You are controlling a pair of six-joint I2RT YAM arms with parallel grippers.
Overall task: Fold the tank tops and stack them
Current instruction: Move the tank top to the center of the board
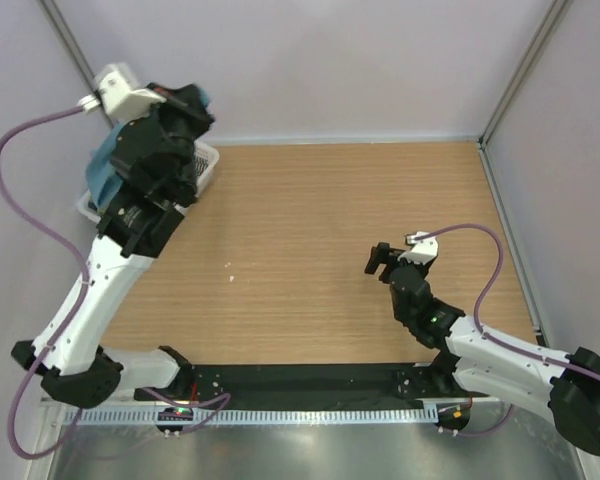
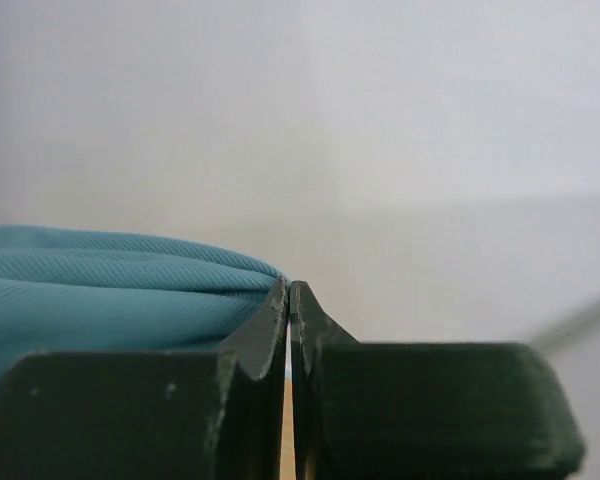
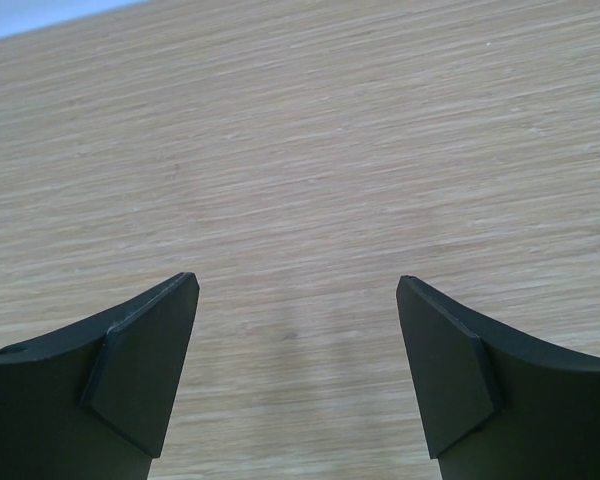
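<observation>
At the far left corner above a white basket (image 1: 206, 168) the left gripper holds up the teal tank top (image 1: 104, 172), bunched in soft folds. The left arm reaches over the basket. Seen from the wrist, the left gripper (image 2: 288, 285) has its jaws pressed together with only a sliver of light between them, and the teal cloth lies right against the outer side of the left finger (image 2: 265, 320). No cloth shows in the gap, but the top is caught at the tips.

The cloth looks light, limp and finely ribbed, so it will likely drape and sag from any pinch rather than keep a shape. A shoulder strap or the hem edge would probably be the surest hold, since a pinch in the middle of the folds may lift several layers at once.

The middle of the wooden table (image 1: 320, 220) lies bare. To the right, nearer the bases, the right gripper (image 3: 298, 285) hangs low over the wood with its jaws spread wide and holds nothing. The second top is not in view, perhaps under the teal one.
</observation>
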